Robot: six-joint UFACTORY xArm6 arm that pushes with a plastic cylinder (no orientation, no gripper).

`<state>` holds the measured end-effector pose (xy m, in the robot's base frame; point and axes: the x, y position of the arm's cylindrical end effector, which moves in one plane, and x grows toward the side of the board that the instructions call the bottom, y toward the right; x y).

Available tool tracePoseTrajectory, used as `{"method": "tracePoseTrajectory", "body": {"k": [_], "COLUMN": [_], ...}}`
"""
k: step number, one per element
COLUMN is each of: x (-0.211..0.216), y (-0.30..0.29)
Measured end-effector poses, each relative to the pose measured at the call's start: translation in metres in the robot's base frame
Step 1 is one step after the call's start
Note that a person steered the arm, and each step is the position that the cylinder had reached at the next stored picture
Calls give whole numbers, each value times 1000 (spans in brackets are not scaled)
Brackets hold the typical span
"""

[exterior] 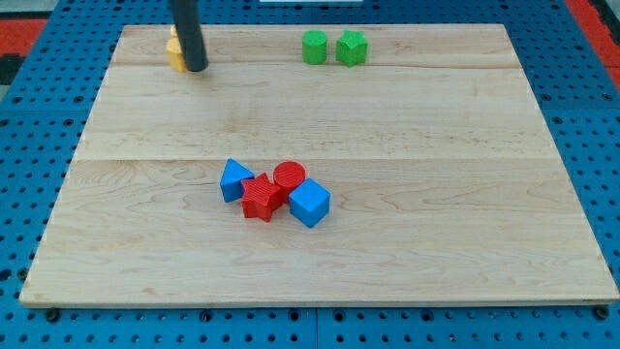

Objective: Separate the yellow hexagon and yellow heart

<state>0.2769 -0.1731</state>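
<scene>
My tip (197,68) rests on the board at the view's top left. Yellow block material (174,52) shows just to the left of the rod, touching or nearly touching it. The rod hides most of it, so I cannot make out the hexagon and the heart as two separate shapes, nor tell how far apart they lie.
Two green blocks (315,47) (352,47) sit side by side at the view's top centre. A cluster lies mid-board: a blue triangle (233,179), a red star (260,198), a red cylinder (289,176) and a blue cube (309,204). The wooden board (436,194) ends on a blue pegboard.
</scene>
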Motion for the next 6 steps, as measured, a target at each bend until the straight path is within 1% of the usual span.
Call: {"method": "tracePoseTrajectory", "body": {"k": [1, 2, 3, 4, 5, 6], "x": [3, -4, -17, -40, -46, -37], "y": [-40, -103, -128, -74, -18, -1]}}
